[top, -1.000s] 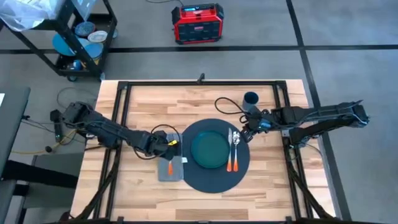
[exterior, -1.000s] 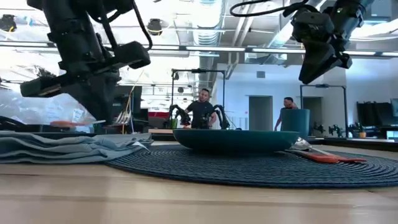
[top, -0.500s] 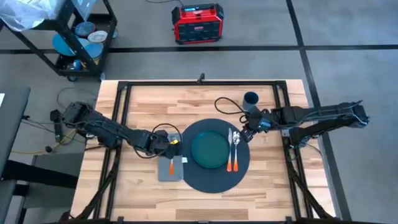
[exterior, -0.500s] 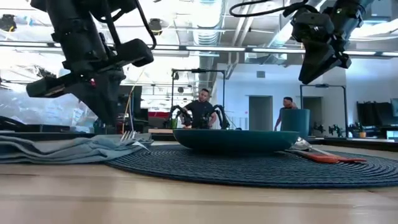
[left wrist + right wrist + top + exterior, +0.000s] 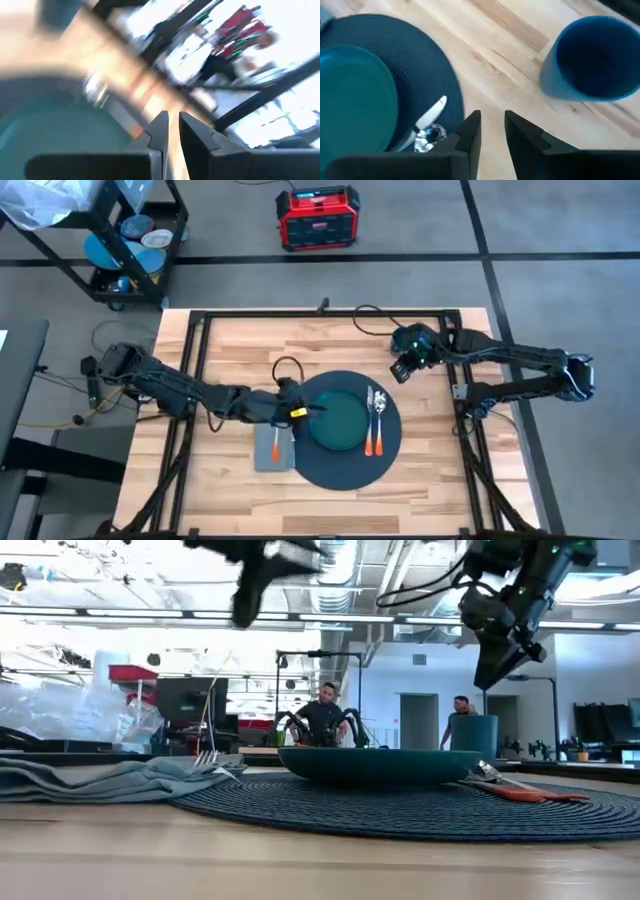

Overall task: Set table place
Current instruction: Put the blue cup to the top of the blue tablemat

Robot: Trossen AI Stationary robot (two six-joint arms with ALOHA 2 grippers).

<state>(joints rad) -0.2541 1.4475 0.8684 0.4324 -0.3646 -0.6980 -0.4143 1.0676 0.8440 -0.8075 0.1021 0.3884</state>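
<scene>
- On the left of the counter (image 5: 230, 345): grey folded napkin (image 5: 274, 450) lying flat, touching the left rim of the round dark mat (image 5: 320, 470); a fork with an orange handle (image 5: 277, 443) lying on it, tines visible in the low view at the napkin's far end.
- Left hand (image 5: 312, 410) hanging above the left rim of the green plate (image 5: 340, 422), clear of napkin and fork; in the left wrist view, fingers nearly closed with a thin gap, nothing between them.
- Centre: mat resting mid-counter, slightly toward the near edge, with the green plate on its middle.
- Right of the plate, on the mat: a spoon and knife with orange handles (image 5: 372, 442), side by side, just beside the plate rim.
- Right hand (image 5: 403, 370) raised off the counter, between the mat's far-right rim and the blue cup (image 5: 587, 57); in the right wrist view, fingers slightly apart, holding nothing.
- Blue cup upright on the bare wood beyond the mat, near the right hand, mostly hidden under the arm from above.
- Judged step: cutlery and plate look placed; cup likely the remaining item.
- Next move, as a guess: opening the right hand wide enough for the cup wall, closing in on it level, then setting it upright near the far-right edge of the mat without nudging spoon or knife.
</scene>
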